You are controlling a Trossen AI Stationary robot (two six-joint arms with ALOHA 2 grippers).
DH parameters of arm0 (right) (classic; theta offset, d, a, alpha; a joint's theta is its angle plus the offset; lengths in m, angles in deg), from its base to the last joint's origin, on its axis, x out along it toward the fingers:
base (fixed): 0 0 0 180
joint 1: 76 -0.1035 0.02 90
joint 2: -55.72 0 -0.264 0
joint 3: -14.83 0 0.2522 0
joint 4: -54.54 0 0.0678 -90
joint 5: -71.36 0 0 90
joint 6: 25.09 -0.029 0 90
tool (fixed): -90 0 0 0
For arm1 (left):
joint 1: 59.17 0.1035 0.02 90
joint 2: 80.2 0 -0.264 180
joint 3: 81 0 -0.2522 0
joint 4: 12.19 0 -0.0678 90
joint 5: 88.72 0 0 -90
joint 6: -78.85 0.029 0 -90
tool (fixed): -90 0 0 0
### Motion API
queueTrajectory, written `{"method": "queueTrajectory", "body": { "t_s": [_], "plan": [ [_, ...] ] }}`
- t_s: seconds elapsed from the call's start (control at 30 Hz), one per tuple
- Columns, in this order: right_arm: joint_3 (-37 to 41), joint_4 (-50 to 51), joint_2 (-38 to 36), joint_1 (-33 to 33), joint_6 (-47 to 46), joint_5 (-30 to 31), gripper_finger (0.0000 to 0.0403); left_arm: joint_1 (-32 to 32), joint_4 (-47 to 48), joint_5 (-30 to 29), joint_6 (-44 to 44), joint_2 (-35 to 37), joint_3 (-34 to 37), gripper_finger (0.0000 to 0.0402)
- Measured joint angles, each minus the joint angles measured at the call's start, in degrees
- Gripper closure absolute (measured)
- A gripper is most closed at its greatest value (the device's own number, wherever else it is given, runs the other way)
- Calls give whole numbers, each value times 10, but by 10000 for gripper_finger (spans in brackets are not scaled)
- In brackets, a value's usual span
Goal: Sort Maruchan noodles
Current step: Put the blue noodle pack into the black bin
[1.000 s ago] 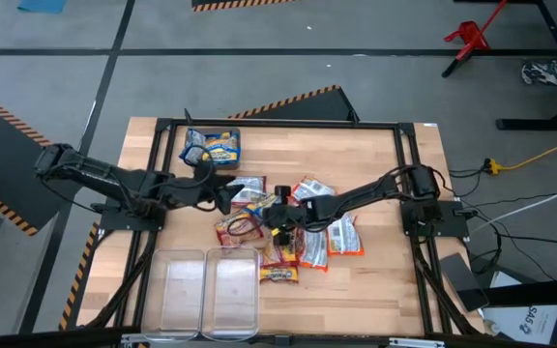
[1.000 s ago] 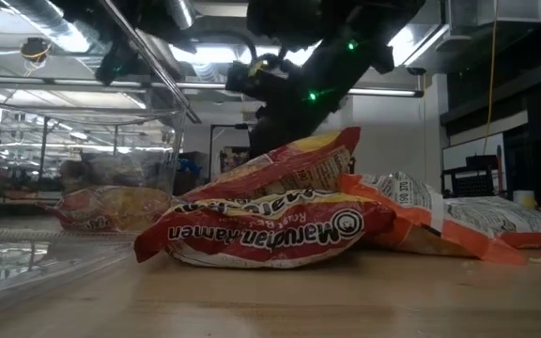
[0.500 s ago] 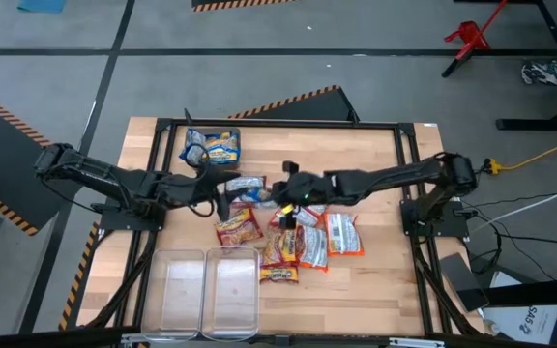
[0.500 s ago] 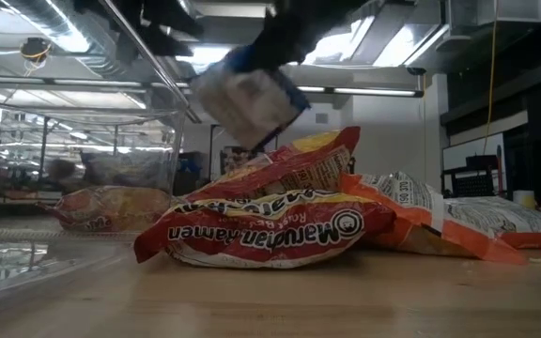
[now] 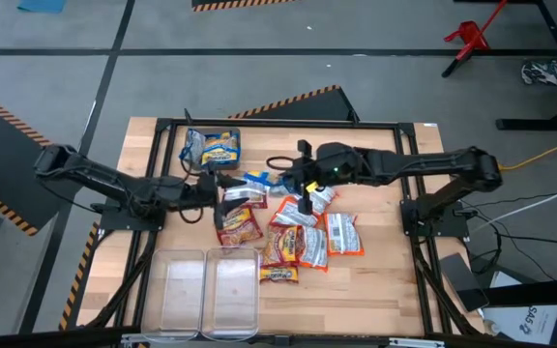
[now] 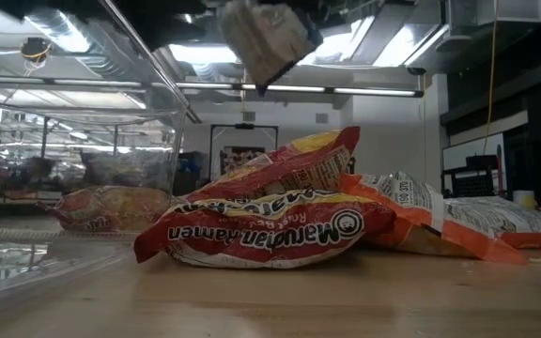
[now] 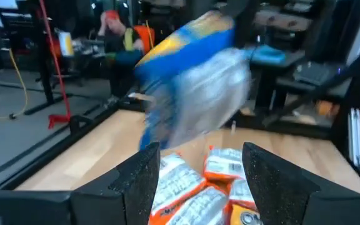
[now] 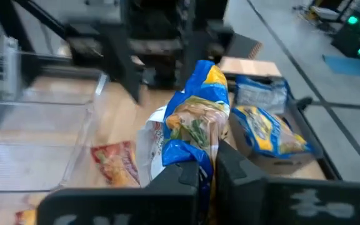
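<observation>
My right gripper (image 5: 296, 180) is above the table's middle, shut on a blue-and-yellow noodle packet (image 8: 195, 119), which the low view shows high in the air (image 6: 266, 36). My left gripper (image 7: 199, 156) is open and faces that packet (image 7: 192, 81) from the table's left without touching it (image 5: 220, 188). Two or three more blue packets (image 5: 211, 147) sit heaped in a grey bin by the far left corner. Several red and orange packets (image 5: 283, 232) lie overlapping mid-table, and one red packet (image 6: 261, 235) lies nearest the low camera. My right gripper pinches the blue packet between its two fingers at the packet's end (image 8: 200, 164) nearest the wrist. The fingers come roughly level from the table's right. The packet is lifted clear of the table and juts out ahead of the fingers toward the left gripper.
Two clear plastic bins (image 5: 211, 290) stand side by side at the near edge, left of centre. A black frame (image 5: 278, 124) runs around the tabletop. Bare wood shows on the table's right side (image 5: 385, 251).
My right gripper has risen from the red-and-orange pile and moved toward the far edge, carrying the blue packet up with it. The packet, down among the pile a second ago, now hangs lifted clear above the pile.
</observation>
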Motion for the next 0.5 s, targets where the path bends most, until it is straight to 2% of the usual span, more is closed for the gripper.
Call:
{"method": "queueTrajectory", "body": {
  "t_s": [0.17,0.3,0.4,0.5],
  "plan": [
    [0,-25,-6,-1,-3,-52,403,15,-191,61,3,1,75,180],
    [0,-69,-4,-1,-15,-102,403,24,-209,65,17,-8,86,180],
    [0,-81,-3,-1,-16,-112,403,30,-249,108,34,-22,83,180],
    [0,-94,-3,-1,-20,-125,403,31,-280,121,46,-41,83,180]
  ]
}}
